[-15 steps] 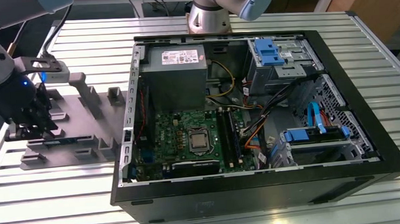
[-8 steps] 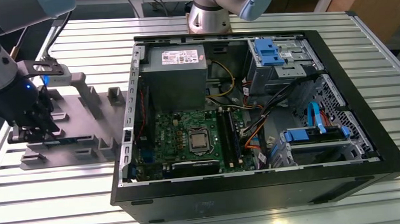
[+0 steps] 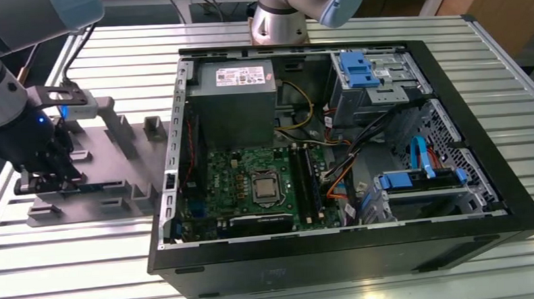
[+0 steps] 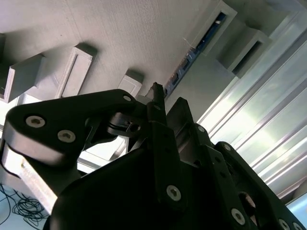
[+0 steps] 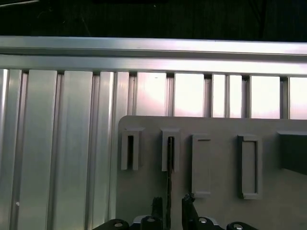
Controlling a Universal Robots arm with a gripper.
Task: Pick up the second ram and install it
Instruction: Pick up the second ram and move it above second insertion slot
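Observation:
The second ram (image 5: 169, 178) stands on edge in a slotted block of the grey tray (image 5: 216, 127), seen edge-on as a thin dark strip. In the second wrist view its blue-green edge (image 4: 191, 53) runs between two tray blocks towards my fingers. My gripper (image 5: 171, 203) is open, with one fingertip on each side of the ram's near end and a small gap on both sides. In the exterior view the gripper (image 3: 47, 181) hangs low over the tray (image 3: 114, 156) at the exterior view's left.
An open black computer case (image 3: 343, 247) lies to the exterior view's right of the tray, with the green motherboard (image 3: 246, 184) and its long memory slots (image 3: 302, 182) inside. Cables and blue drive brackets (image 3: 413, 180) crowd the case's far side. The table is ribbed aluminium (image 5: 57, 143).

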